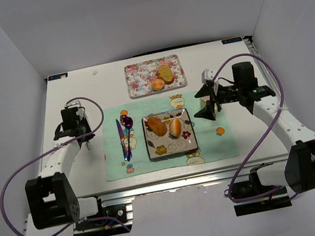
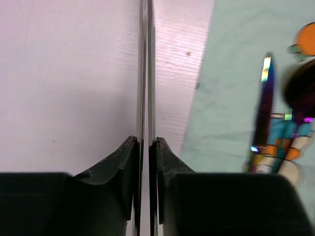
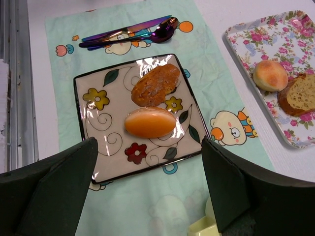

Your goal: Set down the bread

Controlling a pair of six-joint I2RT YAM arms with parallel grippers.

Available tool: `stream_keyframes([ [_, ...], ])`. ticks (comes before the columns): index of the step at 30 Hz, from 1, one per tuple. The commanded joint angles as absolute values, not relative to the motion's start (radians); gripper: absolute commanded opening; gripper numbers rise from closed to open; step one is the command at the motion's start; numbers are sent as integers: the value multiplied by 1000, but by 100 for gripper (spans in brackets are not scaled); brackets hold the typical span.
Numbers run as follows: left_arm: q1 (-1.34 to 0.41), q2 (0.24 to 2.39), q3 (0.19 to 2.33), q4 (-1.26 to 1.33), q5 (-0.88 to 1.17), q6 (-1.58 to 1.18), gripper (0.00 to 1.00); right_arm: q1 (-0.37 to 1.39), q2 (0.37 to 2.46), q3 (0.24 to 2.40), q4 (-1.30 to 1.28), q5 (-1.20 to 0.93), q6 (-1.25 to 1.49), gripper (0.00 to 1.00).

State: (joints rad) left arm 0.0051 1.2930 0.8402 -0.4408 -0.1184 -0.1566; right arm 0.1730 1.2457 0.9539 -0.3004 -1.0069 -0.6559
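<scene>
Right pincer [image 3: 148, 162] hangs wide apart and empty beside the square flower-painted ceramic plate [image 3: 83, 118], where the smooth orange oval bun [image 3: 150, 123] and the crusty brown roll [image 3: 155, 84] lie side by side. Left pincer [image 2: 148, 140], fingers together on a thin silver utensil, sits off over the white desk [image 2: 64, 73]. The risk, I reckon: a reach from here nudges the glossy bun off the slick plate, or snags the thin mint-green placemat [image 3: 211, 98].
</scene>
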Motion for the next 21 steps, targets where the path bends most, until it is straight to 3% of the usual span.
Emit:
stream_keyframes([
  [1, 57, 1348, 747, -186, -81, -22, 33, 198, 1238, 983, -320, -994, -632, 89],
  [10, 163, 1485, 716, -167, -12, -40, 46, 213, 1230, 1011, -365, -933, -620, 89],
  [11, 167, 1483, 719, -181, -15, -43, 71, 215, 1229, 1011, -365, -933, -620, 89],
  [13, 178, 1471, 727, -202, -17, -46, 98, 221, 1232, 1014, -351, -902, -600, 89],
  [21, 186, 1206, 724, -204, -2, -218, 98, 281, 1269, 1107, -305, -506, -244, 89],
])
